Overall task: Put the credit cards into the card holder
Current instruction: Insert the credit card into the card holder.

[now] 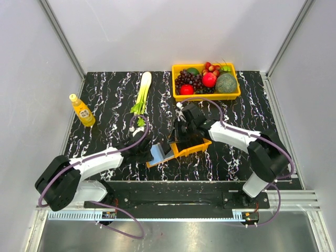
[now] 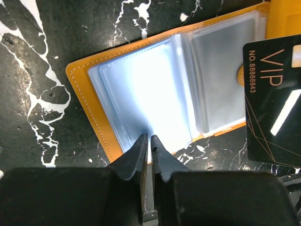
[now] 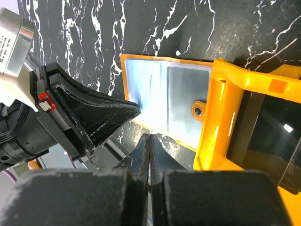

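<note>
Card holder: the card holder (image 2: pixel 141 84) lies opened flat on the black, white-veined worktop (image 2: pixel 33 61), near its front edge and between my two arms. It has an orange cover with a stitched border, and inside are clear plastic sleeves that glare pale blue-white under the light.
Its pages: the left page is the brightest, while the right one is greyer. A small orange tab with a round snap (image 3: pixel 199 111) sits at the right page's outer edge.
Credit card: one credit card (image 2: pixel 270 99) shows, black with "VIP" and a number in gold lettering. It is held in my right end effector, above the holder. I cannot tell whether any card is in the sleeves.
Tray: a small orange tray (image 3: pixel 221 117) with raised walls stands against the right page, its wall overlapping that edge.
Left end effector: my left end effector (image 2: pixel 146 140) has its tips drawn almost together with only a slit between them. It is at the near edge of the left page — I cannot tell whether it nips the sleeve.
Right end effector: my right end effector (image 3: pixel 149 139) is closed on the credit card, and it is over the holder's far edge, just beside the tray.
Further back: a yellow fruit basket (image 1: pixel 206 97), a green stalk vegetable (image 1: pixel 143 92) and a yellow bottle (image 1: pixel 82 111) stand well apart from the holder.
</note>
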`<state>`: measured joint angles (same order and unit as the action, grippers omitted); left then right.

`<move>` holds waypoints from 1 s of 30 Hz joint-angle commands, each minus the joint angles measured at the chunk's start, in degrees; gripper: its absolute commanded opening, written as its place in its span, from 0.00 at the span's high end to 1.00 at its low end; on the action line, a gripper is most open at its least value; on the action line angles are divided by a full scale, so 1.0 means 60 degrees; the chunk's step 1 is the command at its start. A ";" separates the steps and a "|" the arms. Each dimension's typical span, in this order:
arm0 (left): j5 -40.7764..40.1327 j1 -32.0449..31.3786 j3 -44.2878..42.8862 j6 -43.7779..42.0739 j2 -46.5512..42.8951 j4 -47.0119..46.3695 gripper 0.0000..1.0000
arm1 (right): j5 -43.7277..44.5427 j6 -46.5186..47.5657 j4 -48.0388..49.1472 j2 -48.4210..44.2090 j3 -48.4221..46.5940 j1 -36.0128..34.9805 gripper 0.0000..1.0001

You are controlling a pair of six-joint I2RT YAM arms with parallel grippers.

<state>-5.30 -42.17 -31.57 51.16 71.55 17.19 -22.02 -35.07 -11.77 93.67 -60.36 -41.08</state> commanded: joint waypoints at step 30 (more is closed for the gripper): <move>-0.0479 0.0320 0.0575 0.0600 0.0219 0.0240 0.89 | -0.1486 0.0220 0.3602 0.1982 0.1373 -0.0126 1.00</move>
<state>-6.20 -41.36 -30.00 54.72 71.72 16.34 -28.84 -33.54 7.38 104.64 -53.17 -41.19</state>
